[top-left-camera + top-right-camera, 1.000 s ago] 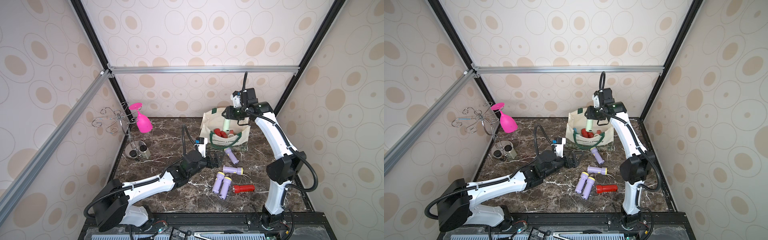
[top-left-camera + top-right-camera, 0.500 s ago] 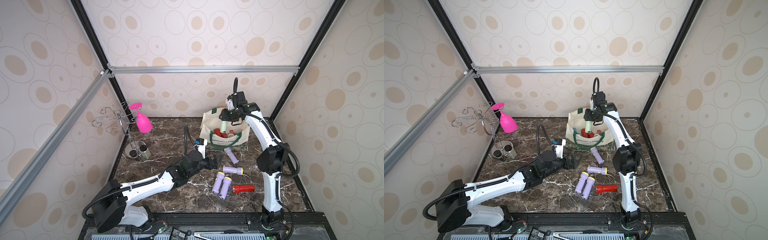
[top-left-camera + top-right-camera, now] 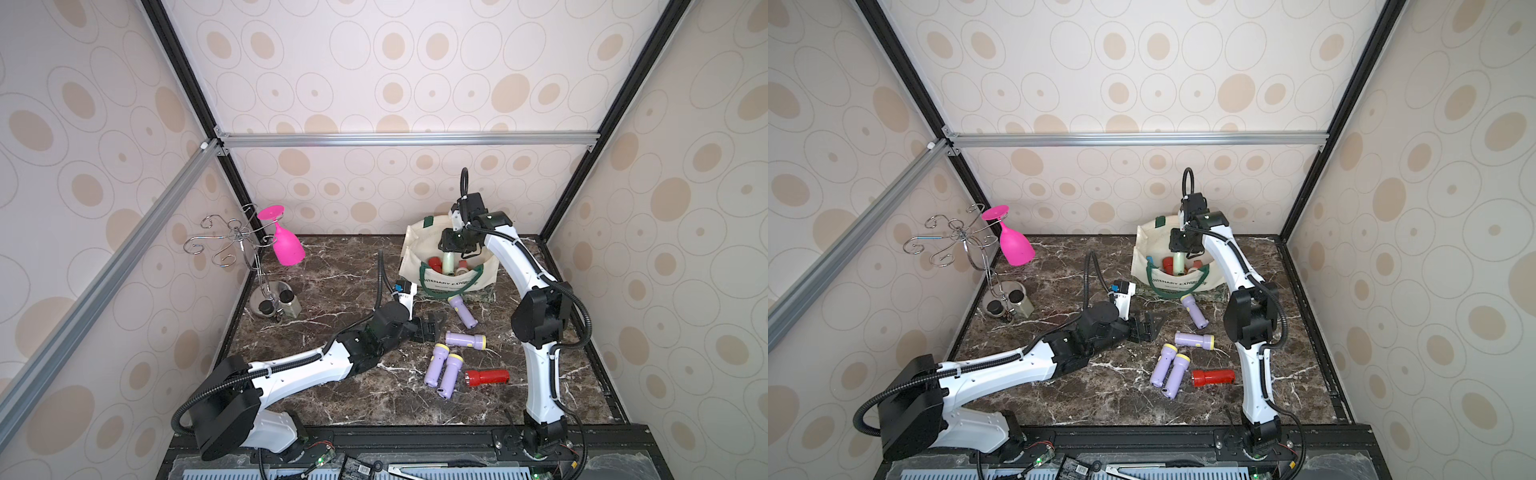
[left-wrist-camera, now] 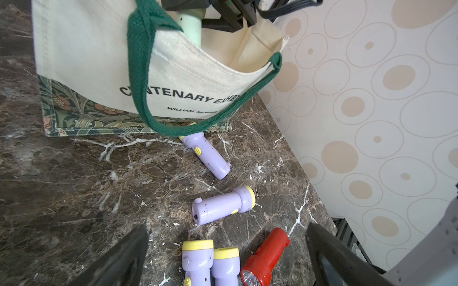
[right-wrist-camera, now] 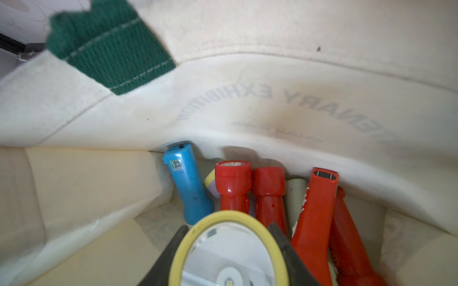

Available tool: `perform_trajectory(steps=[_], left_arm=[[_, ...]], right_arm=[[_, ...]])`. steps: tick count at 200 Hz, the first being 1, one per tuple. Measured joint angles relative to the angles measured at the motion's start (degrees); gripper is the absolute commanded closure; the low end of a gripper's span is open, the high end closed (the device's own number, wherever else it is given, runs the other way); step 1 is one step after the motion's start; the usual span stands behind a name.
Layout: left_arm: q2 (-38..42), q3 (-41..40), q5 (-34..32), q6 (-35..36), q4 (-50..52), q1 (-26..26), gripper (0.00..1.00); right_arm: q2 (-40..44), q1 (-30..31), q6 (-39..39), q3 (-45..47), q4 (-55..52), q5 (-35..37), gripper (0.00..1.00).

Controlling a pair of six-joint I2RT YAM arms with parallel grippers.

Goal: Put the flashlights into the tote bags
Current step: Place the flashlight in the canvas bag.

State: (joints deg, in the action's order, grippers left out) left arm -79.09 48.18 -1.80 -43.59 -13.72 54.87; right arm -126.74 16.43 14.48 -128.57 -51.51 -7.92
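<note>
- Your right gripper (image 3: 452, 248) is clenched on the head of a pale green flashlight (image 3: 448, 262), whose body hangs down in the mouth of the tote bag (image 3: 413, 253). If you let go from this height, it lands on the red flashlights (image 5: 269, 188) and the blue flashlight (image 5: 188, 185) leaning against the bag's wall, and it could glance off them.
- The bag's cloth is soft and its front rim sags. If you lift out carelessly, a finger may hook the rim or the green handle (image 4: 141, 74), tipping the bag and spilling it.
- Your left gripper (image 3: 432, 328) is spread wide and empty, low over the table (image 3: 332, 395), just beside four lilac flashlights (image 3: 465, 340) and a loose red flashlight (image 3: 487, 377). They are round, so a nudge may send them rolling.
- The lilac flashlight nearest the bag (image 4: 205, 153) lies with its head under the handle's loop. Pulling it out could drag the strap and the bag with it.
</note>
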Motion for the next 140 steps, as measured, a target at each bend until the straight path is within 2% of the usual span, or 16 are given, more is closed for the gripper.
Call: perform_trajectory(steps=[30,45,74,140], left_arm=[[-0.7,0.7,0.0,0.2,1.3,0.1,0.01],[-0.9,1.0,0.0,0.4,2.1,0.1,0.01],[-2.3,2.5,0.0,1.1,4.3,0.2,0.01],[-4.7,4.0,-0.1,3.2,9.3,1.7,0.05]], right_arm=[[0.0,0.0,0.1,0.0,0.5,0.3,0.41],[0.2,0.0,0.0,0.0,0.7,0.7,0.32],[2.0,0.0,-0.5,0.0,1.0,1.1,0.24],[12.4,0.0,-0.9,1.0,1.7,1.1,0.15]])
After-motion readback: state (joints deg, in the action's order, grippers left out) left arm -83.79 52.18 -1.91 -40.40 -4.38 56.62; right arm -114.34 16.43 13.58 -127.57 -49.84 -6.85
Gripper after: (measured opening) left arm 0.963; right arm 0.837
